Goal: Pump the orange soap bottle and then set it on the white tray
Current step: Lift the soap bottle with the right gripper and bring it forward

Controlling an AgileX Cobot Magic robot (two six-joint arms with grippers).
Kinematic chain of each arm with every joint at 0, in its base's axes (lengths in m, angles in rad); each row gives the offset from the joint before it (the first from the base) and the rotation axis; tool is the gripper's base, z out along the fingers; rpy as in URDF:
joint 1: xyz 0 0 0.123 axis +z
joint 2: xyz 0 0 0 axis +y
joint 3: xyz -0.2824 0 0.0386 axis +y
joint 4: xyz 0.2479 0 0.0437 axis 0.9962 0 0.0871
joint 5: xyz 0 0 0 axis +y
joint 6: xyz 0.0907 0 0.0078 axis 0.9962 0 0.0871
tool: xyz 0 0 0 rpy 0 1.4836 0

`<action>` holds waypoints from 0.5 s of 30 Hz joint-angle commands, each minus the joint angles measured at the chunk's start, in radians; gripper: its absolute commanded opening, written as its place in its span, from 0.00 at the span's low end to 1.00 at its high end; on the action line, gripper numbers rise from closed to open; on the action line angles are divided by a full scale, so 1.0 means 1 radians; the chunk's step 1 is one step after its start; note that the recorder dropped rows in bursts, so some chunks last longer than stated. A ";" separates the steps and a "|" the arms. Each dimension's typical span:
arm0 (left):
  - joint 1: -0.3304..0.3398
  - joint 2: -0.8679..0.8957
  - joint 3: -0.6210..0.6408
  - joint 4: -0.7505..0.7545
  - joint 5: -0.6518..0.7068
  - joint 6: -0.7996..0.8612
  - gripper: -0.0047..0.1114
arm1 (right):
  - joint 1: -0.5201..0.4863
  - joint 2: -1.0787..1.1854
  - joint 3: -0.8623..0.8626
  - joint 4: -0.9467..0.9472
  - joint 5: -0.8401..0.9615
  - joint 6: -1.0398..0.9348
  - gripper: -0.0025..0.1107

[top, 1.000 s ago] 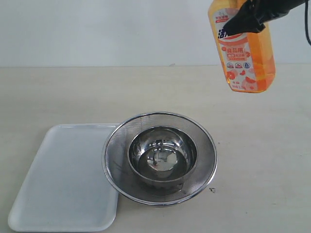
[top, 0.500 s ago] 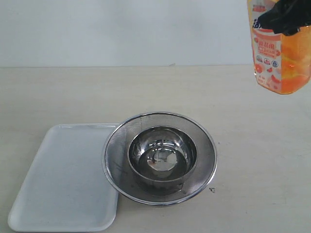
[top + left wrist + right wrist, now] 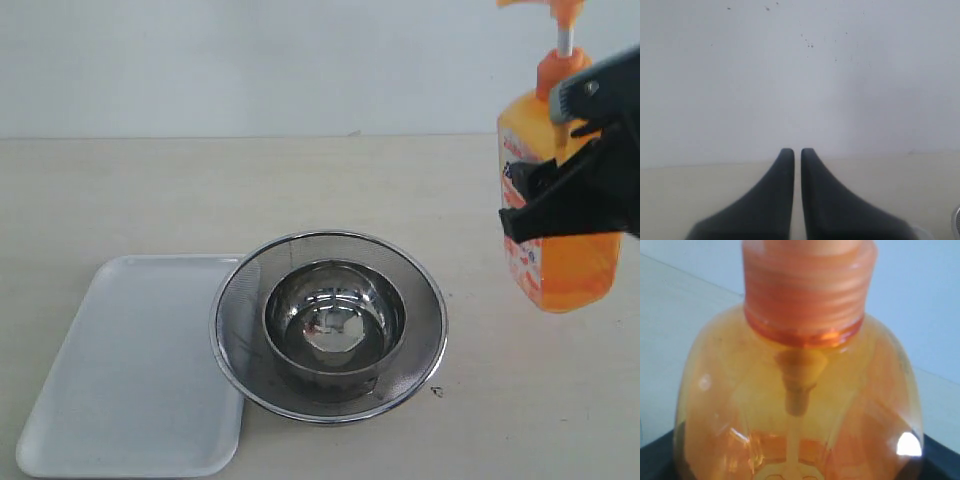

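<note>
Ext. view, nearest, front L: flat white rectangular plastic tray (image 3: 120,380) w/ rounded corners and low rim, lying flat on the pale beige worktop (image 3: 150,190). Just R of it is a round steel mesh strainer (image 3: 235,310), its rim overlapping the tray's R edge. Inside the strainer sits a smaller shiny steel bowl (image 3: 335,325), upright, roughly centred.

Further back, far R: tall translucent orange soap bottle (image 3: 575,275), upright, well apart from the tray, w/ the strainer between them. Orange pump head (image 3: 540,4) on a white stem (image 3: 565,40) at top, head partly cut by the frame edge. Label shows only as a thin strip on the bottle's L side. Black right hand (image 3: 535,205) comes in from the R and is clamped on the bottle's body approx mid-height, one finger crossing the front face. The bottle's btm hangs above the worktop.

R wrist view: bottle (image 3: 800,390) fills the frame. Ribbed orange collar (image 3: 807,290) at the neck, dip tube visible through the plastic. Dark fingers (image 3: 652,460) show at both sides of the body, tight against it.

L wrist view: black left hand (image 3: 797,155), fingers drawn almost together, only a thin slit between, gripping nothing. Past the tips is worktop, then wall.

Farthest: plain white wall (image 3: 250,60) behind everything.
</note>
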 commanded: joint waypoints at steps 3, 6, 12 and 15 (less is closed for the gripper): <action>0.000 -0.002 0.004 -0.089 -0.061 -0.145 0.08 | 0.108 -0.019 0.177 -0.181 -0.303 0.301 0.02; 0.000 -0.002 -0.010 -0.089 -0.024 -0.271 0.08 | 0.108 -0.013 0.199 -0.420 -0.296 0.396 0.02; 0.000 -0.002 -0.118 -0.089 0.116 -0.294 0.08 | 0.108 -0.005 0.199 -0.507 -0.293 0.396 0.02; 0.000 0.029 -0.170 -0.089 0.149 -0.292 0.08 | 0.108 -0.005 0.199 -0.523 -0.260 0.396 0.02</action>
